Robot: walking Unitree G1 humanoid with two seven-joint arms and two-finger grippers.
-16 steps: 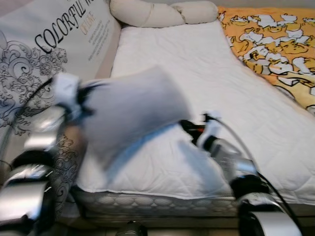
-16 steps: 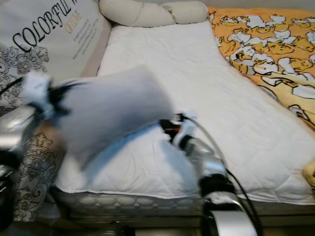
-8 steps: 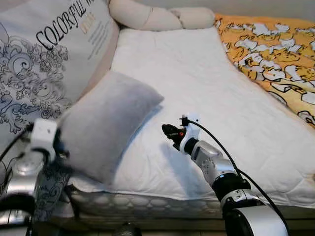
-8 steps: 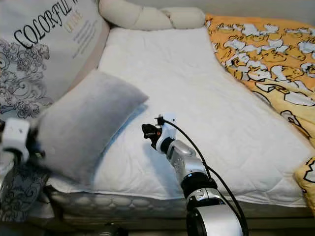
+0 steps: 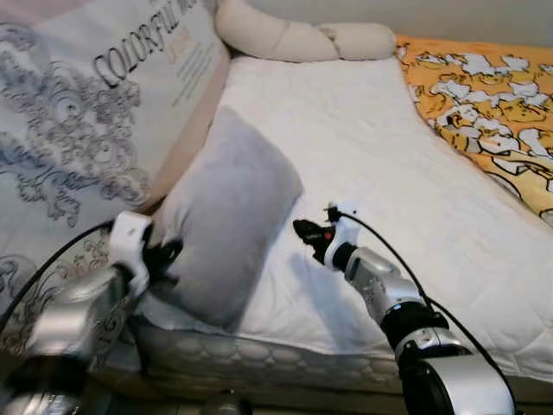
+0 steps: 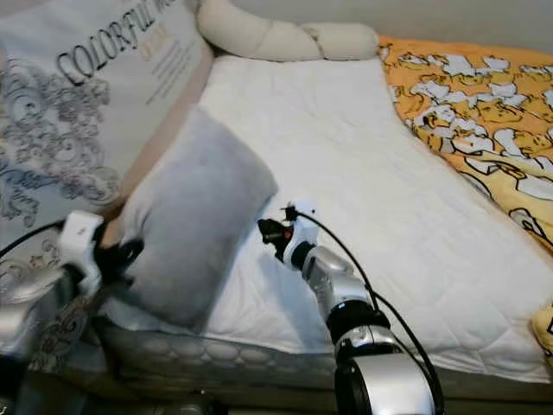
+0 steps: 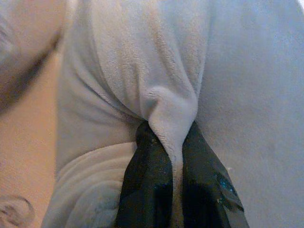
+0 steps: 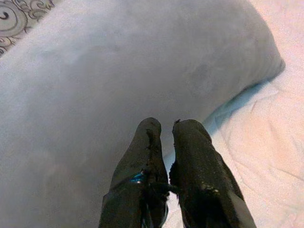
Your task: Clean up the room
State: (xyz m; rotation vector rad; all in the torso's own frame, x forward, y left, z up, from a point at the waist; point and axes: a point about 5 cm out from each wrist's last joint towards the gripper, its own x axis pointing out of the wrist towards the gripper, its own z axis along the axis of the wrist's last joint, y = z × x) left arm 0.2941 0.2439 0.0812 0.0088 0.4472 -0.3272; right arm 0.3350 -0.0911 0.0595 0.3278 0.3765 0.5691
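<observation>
A grey plush pillow (image 5: 229,216) lies on the left side of the white mattress (image 5: 371,147), leaning against a big printed cushion (image 5: 95,112). My left gripper (image 5: 168,257) is at the pillow's lower left corner, near the bed's front edge. The left wrist view shows this gripper (image 7: 171,130) shut on a pinched fold of the grey fabric. My right gripper (image 5: 302,232) hovers over the mattress just right of the pillow, apart from it. In the right wrist view its fingers (image 8: 190,142) are together with nothing between them, pointing at the pillow (image 8: 118,71).
A beige bolster (image 5: 302,39) lies across the head of the bed. An orange patterned blanket (image 5: 484,95) covers the right side. The mattress's quilted front edge (image 5: 285,354) is just below my arms. Bare white mattress stretches between pillow and blanket.
The pillow, lifted and blurred between both grippers a second ago, now rests on the bed against the printed cushion. The right gripper has let go of it. The camera has shifted left.
</observation>
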